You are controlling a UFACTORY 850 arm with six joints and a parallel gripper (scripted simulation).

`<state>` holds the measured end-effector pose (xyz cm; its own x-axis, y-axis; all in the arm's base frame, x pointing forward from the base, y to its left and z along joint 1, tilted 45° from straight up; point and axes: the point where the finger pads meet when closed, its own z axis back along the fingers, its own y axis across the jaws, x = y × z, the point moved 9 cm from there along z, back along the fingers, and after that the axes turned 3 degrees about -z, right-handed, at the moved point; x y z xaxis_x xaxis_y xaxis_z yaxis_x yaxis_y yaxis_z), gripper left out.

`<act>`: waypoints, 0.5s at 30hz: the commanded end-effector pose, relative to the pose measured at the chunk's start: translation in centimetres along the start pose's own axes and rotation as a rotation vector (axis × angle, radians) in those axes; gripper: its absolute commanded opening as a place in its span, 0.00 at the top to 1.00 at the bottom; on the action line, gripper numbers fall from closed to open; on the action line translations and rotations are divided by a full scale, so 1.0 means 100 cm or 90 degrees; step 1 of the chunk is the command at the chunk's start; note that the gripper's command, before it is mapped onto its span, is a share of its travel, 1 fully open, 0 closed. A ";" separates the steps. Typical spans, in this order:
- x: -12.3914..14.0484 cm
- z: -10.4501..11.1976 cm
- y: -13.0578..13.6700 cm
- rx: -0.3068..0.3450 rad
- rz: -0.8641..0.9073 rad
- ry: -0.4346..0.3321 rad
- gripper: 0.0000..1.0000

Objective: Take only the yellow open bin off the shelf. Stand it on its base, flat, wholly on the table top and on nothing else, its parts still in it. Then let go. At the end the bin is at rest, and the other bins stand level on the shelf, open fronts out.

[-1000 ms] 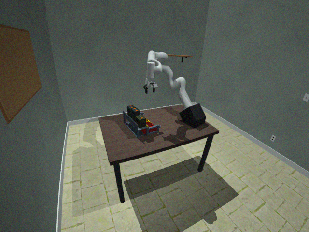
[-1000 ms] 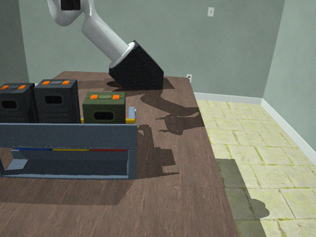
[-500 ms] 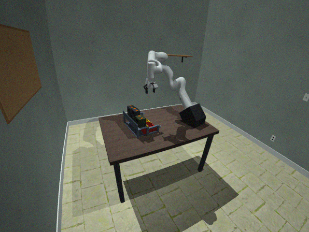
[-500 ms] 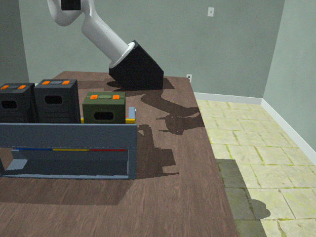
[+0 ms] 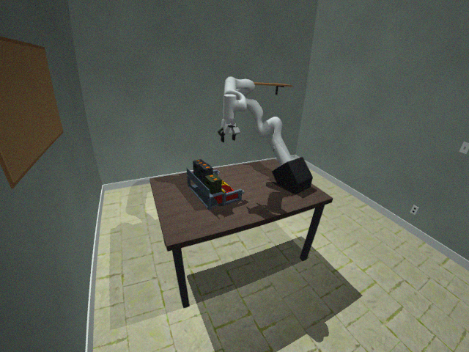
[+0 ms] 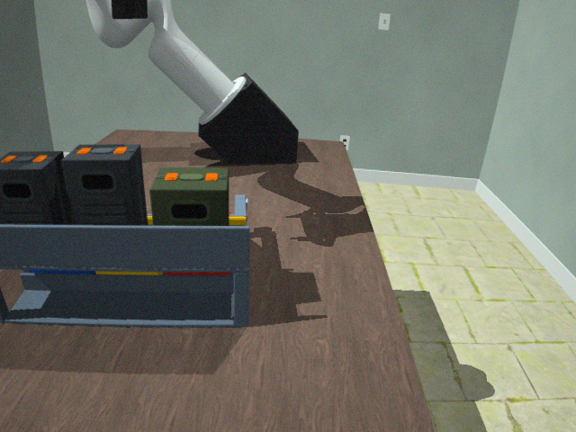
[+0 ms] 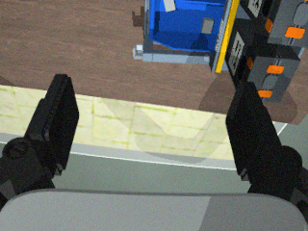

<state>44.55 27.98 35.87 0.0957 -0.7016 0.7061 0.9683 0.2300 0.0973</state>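
Your end effector (image 5: 228, 138) (image 7: 154, 97) is hovering wide open and empty above the desk (image 5: 250, 219) (image 6: 325, 372) (image 7: 87, 48), while the blue-grey shelf (image 5: 197, 188) (image 6: 125, 246) (image 7: 180, 58) is holding the blue bin (image 7: 185, 24).

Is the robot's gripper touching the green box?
Apart. The top view shows the gripper up in the air, with wall showing between its fingertips and the green box below.

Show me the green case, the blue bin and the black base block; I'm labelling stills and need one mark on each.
Green case (image 5: 214, 184) (image 6: 189, 195): top and exterior views, its body.
Blue bin (image 7: 185, 24): wrist view, its inside floor.
Black base block (image 5: 293, 174) (image 6: 253, 128): top and exterior views, its side.
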 end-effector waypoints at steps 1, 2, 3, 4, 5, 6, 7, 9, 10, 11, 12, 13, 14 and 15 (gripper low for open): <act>0.000 -0.009 0.000 0.001 0.000 0.001 0.00; 0.000 -0.019 0.000 0.001 0.000 0.001 0.00; 0.000 -0.029 0.000 0.001 0.000 0.001 0.00; 0.000 -0.039 0.000 0.001 0.000 0.001 0.00; 0.000 -0.049 0.000 0.001 0.000 0.001 0.00; 0.000 -0.049 0.000 0.001 0.000 0.001 0.00; 0.000 -0.049 0.000 0.001 0.000 0.001 0.00; 0.000 -0.049 0.000 0.001 0.000 0.001 0.00; 0.000 -0.049 0.000 0.001 0.000 0.001 0.00; 0.000 -0.049 0.000 0.001 0.000 0.001 0.00; 0.000 -0.049 0.000 0.001 0.000 0.001 0.00; 0.000 -0.049 0.000 0.001 0.000 0.001 0.00; 0.000 -0.049 0.000 0.001 0.000 0.001 0.00; 0.000 -0.049 0.000 0.001 0.000 0.001 0.00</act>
<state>45.65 24.65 32.39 0.0958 -0.7018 0.7059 0.9683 0.2301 0.0973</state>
